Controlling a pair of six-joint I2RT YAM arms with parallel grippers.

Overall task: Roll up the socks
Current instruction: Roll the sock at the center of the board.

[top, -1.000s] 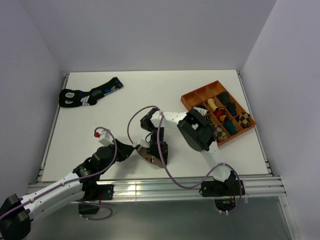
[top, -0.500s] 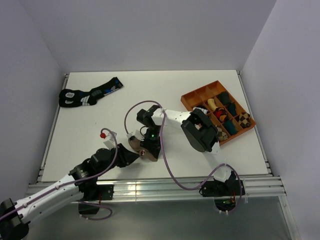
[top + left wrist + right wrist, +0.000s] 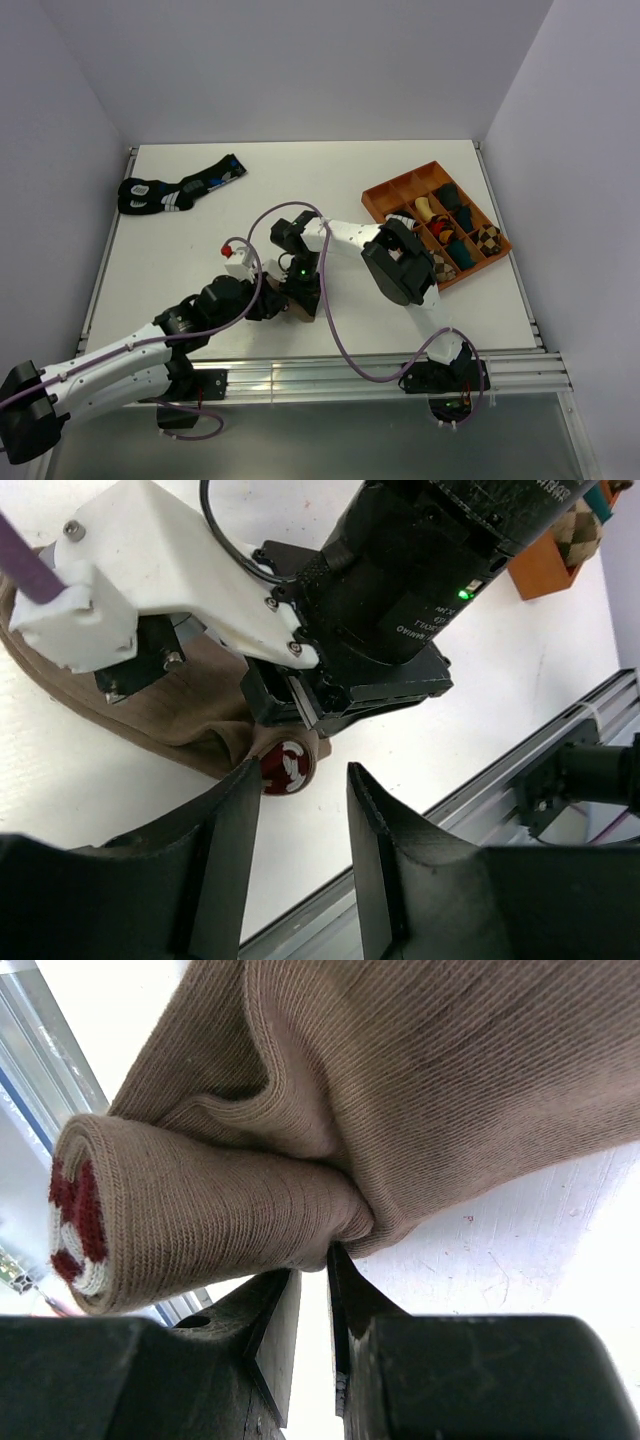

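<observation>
The left arm has swung in from the near-left, and the left gripper (image 3: 302, 772) now sits right beside the right gripper (image 3: 312, 1260) near the front-middle of the table (image 3: 300, 180); its 2 fingers (image 3: 230, 850) have spread wider than before. The right gripper has also shifted slightly left and farther from the front edge.

The left gripper's fingers stand apart and grasp nothing. The rolled end (image 3: 285, 767) of the tan sock (image 3: 400, 1080), showing maroon and white, lies just past their tips.

The right gripper points down onto the sock, its 2 fingers drawn almost together and pinching a fold of the tan cloth where the roll meets the flat part. The sock lies partly rolled on the table under both grippers.

A pair of black socks (image 3: 175, 190) lies at the far left. An orange tray (image 3: 385, 195) of rolled bundles sits at the right, well apart from the grippers.
</observation>
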